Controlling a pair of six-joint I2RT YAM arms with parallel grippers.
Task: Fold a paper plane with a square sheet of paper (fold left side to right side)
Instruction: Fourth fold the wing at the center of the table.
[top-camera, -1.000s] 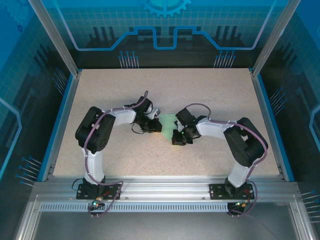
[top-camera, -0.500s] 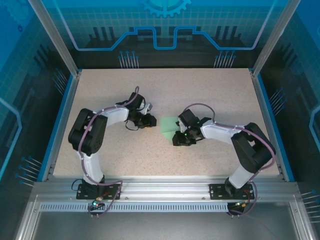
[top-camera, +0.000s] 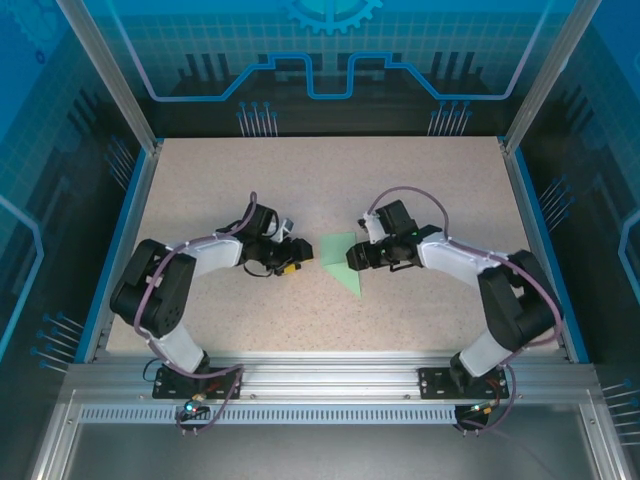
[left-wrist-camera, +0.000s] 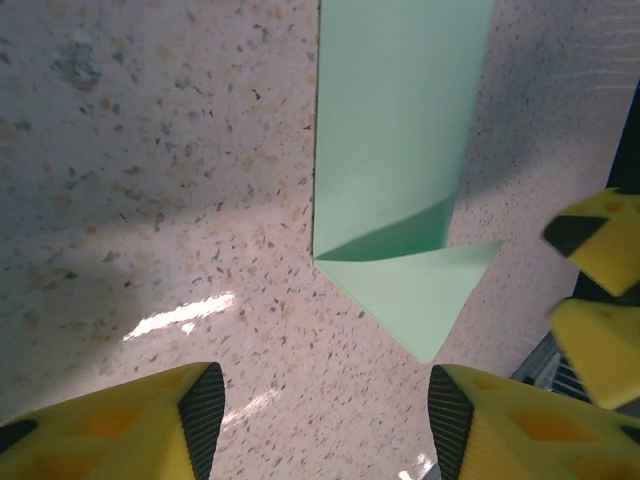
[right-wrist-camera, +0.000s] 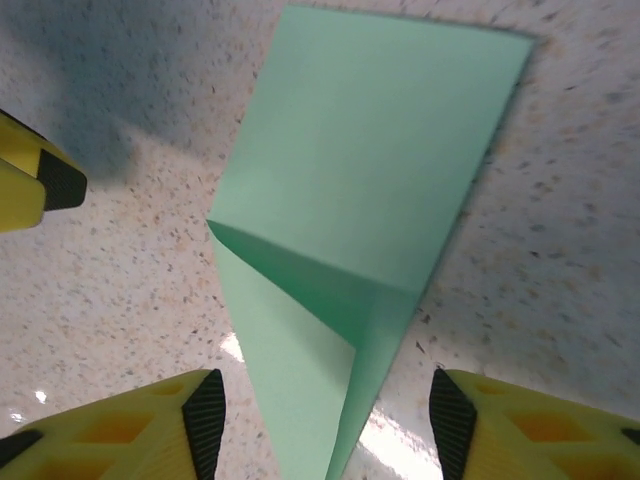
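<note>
Left gripper (left-wrist-camera: 320, 412) and right gripper (right-wrist-camera: 320, 412) both gape empty; I judge the folded paper (left-wrist-camera: 395, 130) light, floppy, best pinched at its edge.

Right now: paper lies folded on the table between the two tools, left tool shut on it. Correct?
One thing is off: the left tool is open, not shut on the paper. The left wrist view shows its fingers spread, holding nothing. The paper does lie folded on the table, between it and the right tool.
</note>
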